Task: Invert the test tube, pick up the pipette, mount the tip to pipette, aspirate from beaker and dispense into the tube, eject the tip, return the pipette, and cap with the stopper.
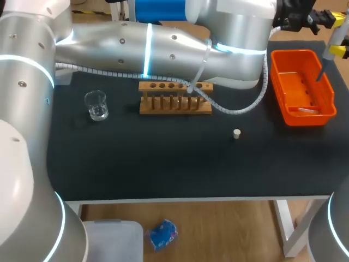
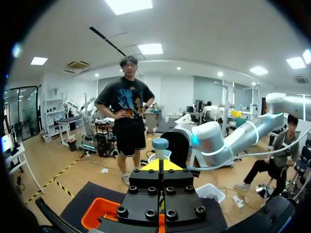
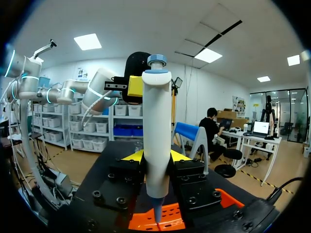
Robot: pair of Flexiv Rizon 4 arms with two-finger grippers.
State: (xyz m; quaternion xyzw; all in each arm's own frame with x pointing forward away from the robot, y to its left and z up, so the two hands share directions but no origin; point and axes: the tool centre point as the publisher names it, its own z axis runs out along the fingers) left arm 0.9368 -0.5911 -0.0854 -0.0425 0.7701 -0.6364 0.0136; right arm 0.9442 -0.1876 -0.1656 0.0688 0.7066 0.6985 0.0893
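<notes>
My right gripper [image 3: 156, 158] is shut on the white pipette [image 3: 157, 131], held upright with its blue nose over the orange basket [image 3: 170, 218]. In the head view this gripper [image 1: 338, 51] and the pipette [image 1: 323, 68] hang over the basket [image 1: 327, 90] at the far right. My left arm reaches across the back of the table. Its shut gripper [image 2: 160, 165] sits just by the pipette's top button [image 2: 160, 143], and its yellow tip [image 3: 135, 86] shows beside the pipette's head. A small whitish tip [image 1: 305, 110] lies in the basket. The glass beaker [image 1: 96, 105] stands at the left and the stopper [image 1: 236, 134] mid-table.
A wooden tube rack [image 1: 174, 99] stands at the back middle, partly under my left arm and its cable. The black mat [image 1: 163, 164] covers the table down to the front edge.
</notes>
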